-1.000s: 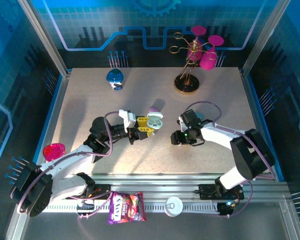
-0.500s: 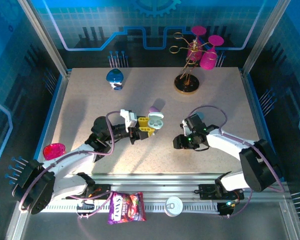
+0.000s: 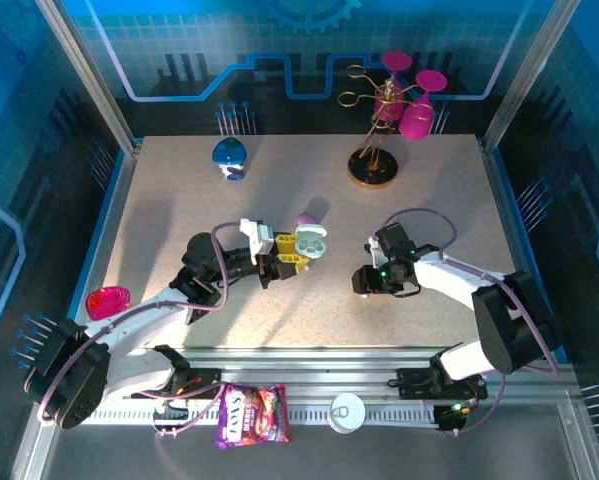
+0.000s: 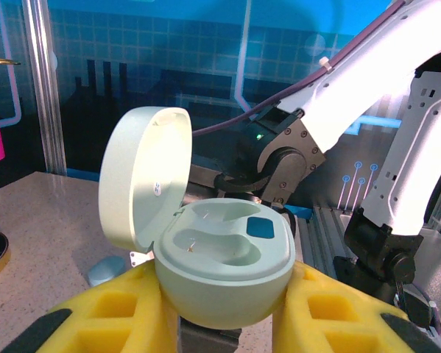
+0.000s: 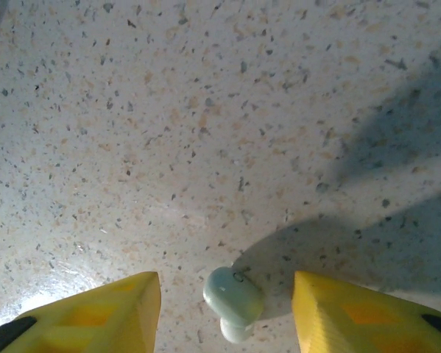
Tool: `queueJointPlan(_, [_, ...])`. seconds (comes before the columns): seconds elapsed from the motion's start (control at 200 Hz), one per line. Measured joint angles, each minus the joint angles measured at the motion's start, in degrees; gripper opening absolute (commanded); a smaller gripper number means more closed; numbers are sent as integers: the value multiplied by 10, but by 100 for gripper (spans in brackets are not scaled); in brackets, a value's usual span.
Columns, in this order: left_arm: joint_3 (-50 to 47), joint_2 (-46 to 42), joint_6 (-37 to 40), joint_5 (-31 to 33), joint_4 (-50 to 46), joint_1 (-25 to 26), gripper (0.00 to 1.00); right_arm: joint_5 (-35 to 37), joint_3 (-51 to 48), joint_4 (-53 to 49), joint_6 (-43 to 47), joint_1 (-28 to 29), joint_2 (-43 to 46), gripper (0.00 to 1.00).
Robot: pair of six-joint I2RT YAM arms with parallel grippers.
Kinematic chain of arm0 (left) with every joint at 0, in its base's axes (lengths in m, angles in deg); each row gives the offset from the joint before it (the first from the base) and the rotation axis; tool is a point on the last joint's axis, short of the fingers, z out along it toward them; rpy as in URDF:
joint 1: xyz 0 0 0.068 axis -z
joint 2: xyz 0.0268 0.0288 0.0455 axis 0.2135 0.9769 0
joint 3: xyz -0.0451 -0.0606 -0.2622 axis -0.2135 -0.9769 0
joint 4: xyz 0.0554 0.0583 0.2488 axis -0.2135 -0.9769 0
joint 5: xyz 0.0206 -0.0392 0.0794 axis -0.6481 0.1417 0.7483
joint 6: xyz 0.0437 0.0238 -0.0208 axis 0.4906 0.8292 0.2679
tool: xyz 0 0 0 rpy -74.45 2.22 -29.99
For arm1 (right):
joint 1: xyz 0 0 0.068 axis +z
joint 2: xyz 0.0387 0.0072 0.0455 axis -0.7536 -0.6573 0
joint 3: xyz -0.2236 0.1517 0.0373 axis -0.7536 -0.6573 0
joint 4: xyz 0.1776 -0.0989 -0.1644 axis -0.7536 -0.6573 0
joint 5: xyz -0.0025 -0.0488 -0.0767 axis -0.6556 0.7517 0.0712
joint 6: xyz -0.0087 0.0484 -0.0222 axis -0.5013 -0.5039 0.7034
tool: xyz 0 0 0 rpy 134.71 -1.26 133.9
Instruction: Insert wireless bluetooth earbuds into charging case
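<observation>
My left gripper is shut on a pale green charging case and holds it above the table. In the left wrist view the case sits between the yellow fingers, its lid swung open and both sockets empty. My right gripper is low over the table, pointing down and open. In the right wrist view one pale green earbud lies on the speckled table between the spread yellow fingers, touching neither.
A lilac case lies just beyond the green one, and a blue case at the back left. A gold stand with pink glasses stands at the back. A pink object sits at the left edge. A candy bag lies on the front rail.
The right gripper has shifted slightly right and toward the front, and its elbow has swung. The left arm and its case have stayed put.
</observation>
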Motion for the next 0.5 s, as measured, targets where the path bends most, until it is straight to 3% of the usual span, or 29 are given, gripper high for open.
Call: queueJointPlan(0.5, [0, 6, 0, 0, 2, 0, 25, -78, -25, 39, 21, -19, -8, 44])
